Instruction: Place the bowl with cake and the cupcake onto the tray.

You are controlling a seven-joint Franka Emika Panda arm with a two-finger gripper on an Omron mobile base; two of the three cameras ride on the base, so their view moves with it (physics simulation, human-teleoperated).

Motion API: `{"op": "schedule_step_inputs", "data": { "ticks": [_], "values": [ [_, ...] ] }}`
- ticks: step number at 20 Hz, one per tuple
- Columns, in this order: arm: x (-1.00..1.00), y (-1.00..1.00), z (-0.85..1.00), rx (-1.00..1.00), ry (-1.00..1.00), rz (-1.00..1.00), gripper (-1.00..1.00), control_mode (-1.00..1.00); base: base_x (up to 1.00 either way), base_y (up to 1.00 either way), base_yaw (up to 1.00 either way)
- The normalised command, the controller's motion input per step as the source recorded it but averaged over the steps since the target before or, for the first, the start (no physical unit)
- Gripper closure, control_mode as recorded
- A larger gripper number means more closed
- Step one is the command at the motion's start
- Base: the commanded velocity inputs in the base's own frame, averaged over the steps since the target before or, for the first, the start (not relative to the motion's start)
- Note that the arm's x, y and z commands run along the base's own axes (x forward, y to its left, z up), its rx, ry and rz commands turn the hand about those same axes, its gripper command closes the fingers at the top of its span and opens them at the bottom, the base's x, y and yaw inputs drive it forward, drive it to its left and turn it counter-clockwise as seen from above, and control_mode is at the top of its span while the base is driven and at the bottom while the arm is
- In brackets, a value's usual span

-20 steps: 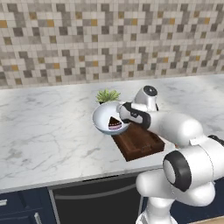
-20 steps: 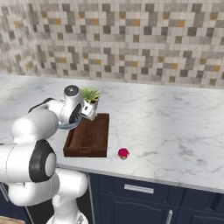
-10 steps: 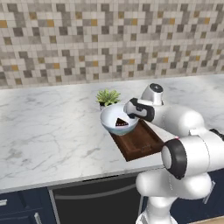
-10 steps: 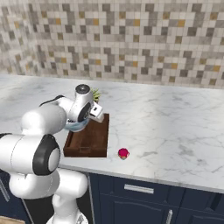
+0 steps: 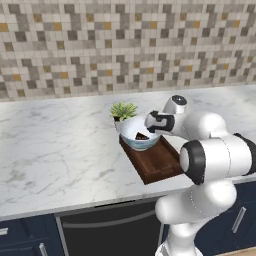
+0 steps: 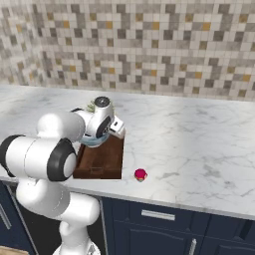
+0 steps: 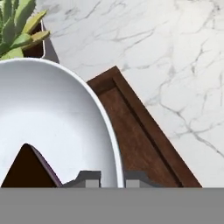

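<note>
- The gripper (image 7: pixel 109 177) pinches the rim of the bowl (image 7: pixel 57 127), one finger inside and one outside.
- The cake (image 7: pixel 26 168) lies in the bowl, just inward of the jaws.
- The tray (image 7: pixel 144 148) lies beneath and beyond the jaws.
- The cupcake (image 6: pixel 141 174) sits on the counter (image 6: pixel 199 139), well apart from the jaws.
- No writing is readable.

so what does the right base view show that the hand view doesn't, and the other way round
The right base view alone shows the cupcake sitting on the counter beside the tray, plus the tiled wall and the drawer fronts below. The hand view alone shows inside the bowl: the dark cake lying in it, and the gripper with a fingertip on each side of the bowl's rim. Both show bowl, tray, plant and marble counter.
</note>
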Motion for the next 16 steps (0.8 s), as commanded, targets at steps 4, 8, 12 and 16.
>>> {"op": "schedule_step_inputs", "data": {
  "ticks": [4,8,12,16],
  "values": [
    [0.20,-0.46,0.17,0.01,0.03,0.00,1.00,-1.00,0.00,0.00,0.00],
    [0.18,-0.19,0.01,-0.04,0.01,0.00,1.00,-1.00,0.00,0.00,0.00],
    [0.22,0.02,-0.12,-0.01,0.01,0.00,1.00,-1.00,0.00,0.00,0.00],
    [0.16,0.13,-0.19,0.00,-0.01,0.00,1.00,-1.00,0.00,0.00,0.00]
  ]
}}
